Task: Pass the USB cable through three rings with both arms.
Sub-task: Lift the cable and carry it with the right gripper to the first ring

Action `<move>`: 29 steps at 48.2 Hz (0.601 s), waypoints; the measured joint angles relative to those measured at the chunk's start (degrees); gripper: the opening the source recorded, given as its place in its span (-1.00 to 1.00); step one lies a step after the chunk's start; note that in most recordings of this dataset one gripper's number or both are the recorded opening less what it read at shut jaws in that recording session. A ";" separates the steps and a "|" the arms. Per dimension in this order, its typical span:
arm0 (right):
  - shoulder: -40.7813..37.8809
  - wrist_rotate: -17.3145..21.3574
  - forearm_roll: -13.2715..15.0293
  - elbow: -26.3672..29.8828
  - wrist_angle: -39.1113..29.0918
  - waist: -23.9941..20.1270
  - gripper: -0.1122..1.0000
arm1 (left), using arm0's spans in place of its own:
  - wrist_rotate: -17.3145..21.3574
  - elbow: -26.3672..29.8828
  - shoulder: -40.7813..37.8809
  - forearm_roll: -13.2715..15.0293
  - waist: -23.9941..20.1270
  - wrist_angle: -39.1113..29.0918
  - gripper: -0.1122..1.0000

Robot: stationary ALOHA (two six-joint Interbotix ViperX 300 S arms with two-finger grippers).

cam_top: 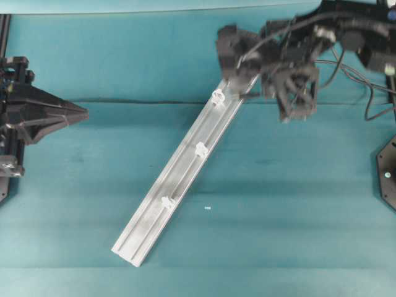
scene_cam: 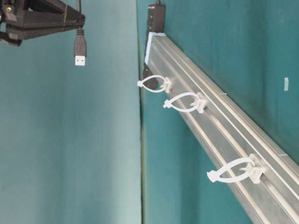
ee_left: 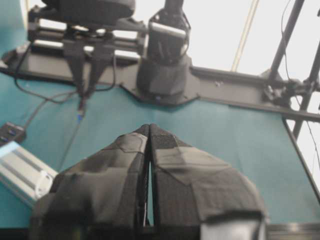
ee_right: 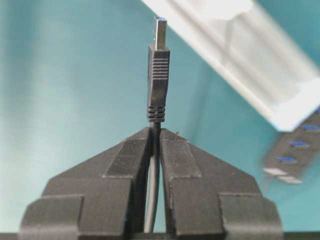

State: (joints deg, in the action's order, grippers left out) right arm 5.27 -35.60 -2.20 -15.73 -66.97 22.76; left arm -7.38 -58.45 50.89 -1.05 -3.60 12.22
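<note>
A teal table [cam_top: 291, 210] fills the overhead view. A long silver rail [cam_top: 151, 232] lies across its middle on a diagonal, running from near left to far right. Its far end sits under the right arm [cam_top: 346, 28], which reaches in from the far right corner, blurred. A black hub [ee_right: 292, 157] with blue ports lies just beside that far end of the rail.

The left arm [cam_top: 15, 114] sits at the left edge, well apart from the rail. The left gripper [ee_left: 149, 131] points toward the table's middle, its fingers pressed together with nothing between them.

The right gripper [ee_right: 155, 131] is clenched on the USB cable [ee_right: 154, 170], just behind the plug [ee_right: 158, 82]. In the right wrist view the plug stands straight out past the fingertips, metal tip [ee_right: 160, 32] leading, with the thin black lead running back between the fingers. In the table-level view the plug hangs from the gripper with its tip pointing down, clear of the table and well to the left of the rail.

Three white rings are clipped along the rail, evenly spaced: one near the far end [cam_top: 217, 96], one at the middle [cam_top: 201, 149], one toward the near end [cam_top: 167, 202]. From table level each stands out from the rail as an open loop. No cable passes through any of them.

A tiny white speck [cam_top: 208, 208] lies on the table right of the rail.
</note>
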 measured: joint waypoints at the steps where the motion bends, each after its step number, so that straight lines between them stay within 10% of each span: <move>1: -0.09 -1.05 0.00 -0.09 0.26 0.70 -0.63 | 0.00 0.00 0.18 0.09 -0.09 0.00 -0.82; 18: -3.52 -25.49 0.09 -4.92 8.88 7.65 -0.63 | -0.18 0.00 1.32 0.09 -0.35 0.00 -0.82; 29: -5.54 -31.64 0.09 -8.96 22.76 8.96 -0.63 | -0.18 1.23 1.23 0.09 -0.44 0.00 -0.82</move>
State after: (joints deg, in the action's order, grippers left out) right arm -0.26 -67.24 -2.11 -24.70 -44.21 31.73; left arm -7.56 -57.22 52.12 -0.97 -4.04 12.22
